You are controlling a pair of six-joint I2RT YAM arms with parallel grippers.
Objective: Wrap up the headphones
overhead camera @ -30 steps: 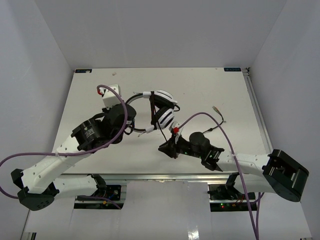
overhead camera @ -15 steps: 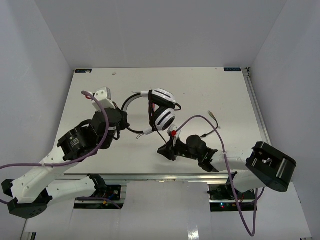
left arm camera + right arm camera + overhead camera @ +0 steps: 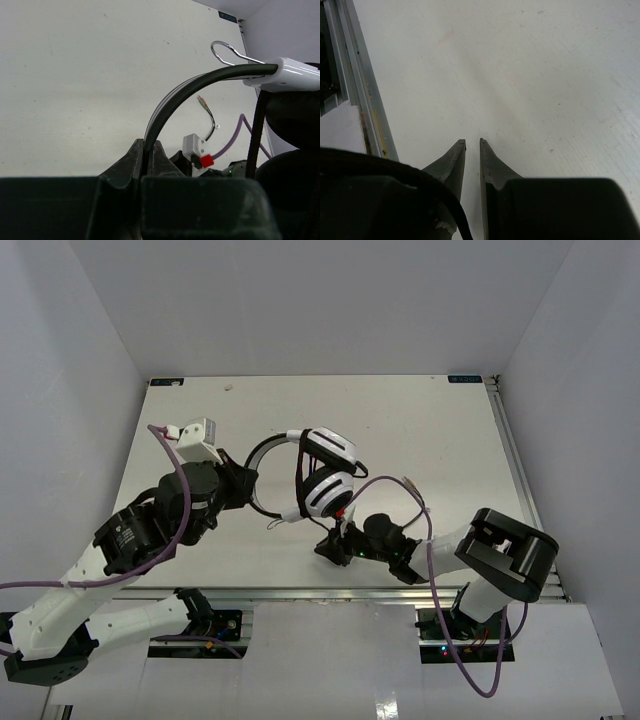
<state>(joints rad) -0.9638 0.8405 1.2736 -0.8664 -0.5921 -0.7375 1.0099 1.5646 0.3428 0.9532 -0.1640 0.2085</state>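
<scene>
I have the left gripper (image 3: pixel 148 150) clamped tight on the headband (image 3: pixel 172 97), holding the headphones (image 3: pixel 327 485) at mid-table (image 3: pixel 430 420), ear cups together. Some turns of the cord (image 3: pixel 427 185) seem to cross the cups, so I judge the wrap partly done. The plug (image 3: pixel 201 99) lies loose to the right, with that tail left to wind. The right gripper (image 3: pixel 472 146), near the cups, shows a slit between its tips. I cannot tell if it pinches the cord.

white table (image 3: pixel 440 430) with a metal rail (image 3: pixel 512 470) along its right edge; the headphones' jack plug (image 3: pixel 201 99) lies on it, right of centre.
</scene>
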